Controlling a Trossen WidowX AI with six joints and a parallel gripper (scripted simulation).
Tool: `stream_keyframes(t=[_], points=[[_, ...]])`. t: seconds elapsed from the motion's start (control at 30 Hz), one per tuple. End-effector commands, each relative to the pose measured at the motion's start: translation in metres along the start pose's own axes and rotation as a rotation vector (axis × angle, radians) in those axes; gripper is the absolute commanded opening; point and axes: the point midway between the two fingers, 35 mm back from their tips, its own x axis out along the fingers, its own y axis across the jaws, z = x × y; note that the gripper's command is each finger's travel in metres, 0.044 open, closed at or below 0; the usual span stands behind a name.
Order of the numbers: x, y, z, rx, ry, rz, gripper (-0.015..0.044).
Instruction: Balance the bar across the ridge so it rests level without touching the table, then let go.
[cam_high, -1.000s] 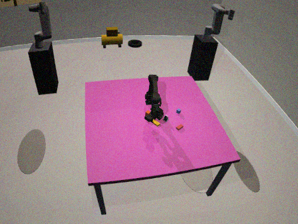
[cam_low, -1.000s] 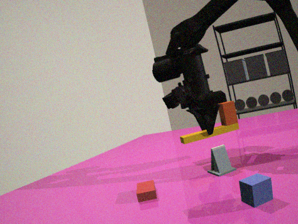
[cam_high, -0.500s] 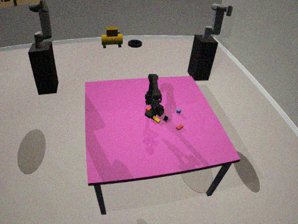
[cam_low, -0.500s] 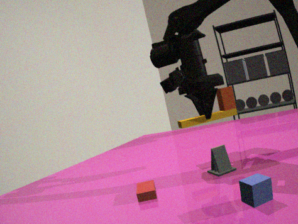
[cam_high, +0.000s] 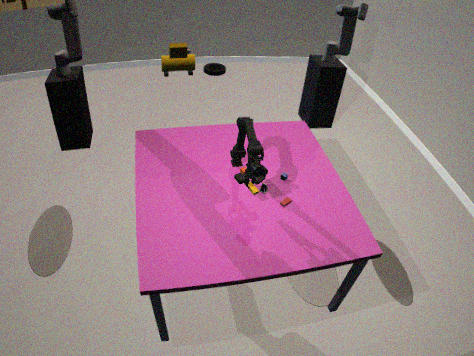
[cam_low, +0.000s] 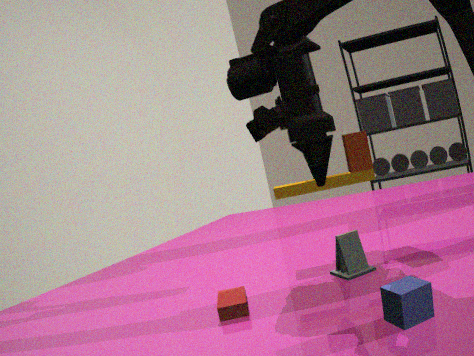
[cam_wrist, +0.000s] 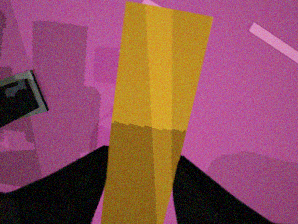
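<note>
The yellow bar (cam_high: 253, 189) (cam_low: 295, 189) (cam_wrist: 150, 90) is in the air, with an orange block (cam_high: 243, 170) (cam_low: 357, 151) on its far end. My gripper (cam_high: 247, 181) (cam_low: 321, 183) (cam_wrist: 142, 158) is shut on the bar near its middle and points down. The bar looks roughly level. The grey wedge-shaped ridge (cam_high: 264, 188) (cam_low: 351, 254) (cam_wrist: 37, 92) stands on the pink table (cam_high: 175, 240) (cam_low: 165, 280), lower than the bar and apart from it. In the wrist view the ridge is left of the bar, cut off by the frame edge.
A red block (cam_high: 285, 201) (cam_low: 233, 304) and a blue cube (cam_high: 284, 176) (cam_low: 407, 302) lie on the table near the ridge, on the side away from the bar. A shelf rack (cam_low: 400, 87) stands in the background, beyond the table.
</note>
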Motion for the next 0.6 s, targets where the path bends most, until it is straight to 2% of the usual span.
stream_keyframes(t=[0.0,0.57], points=[[-0.002,0.017,0.006,0.157,-0.005,0.003,0.0],[-0.003,0.079,0.016,0.803,-0.003,0.01,0.0]])
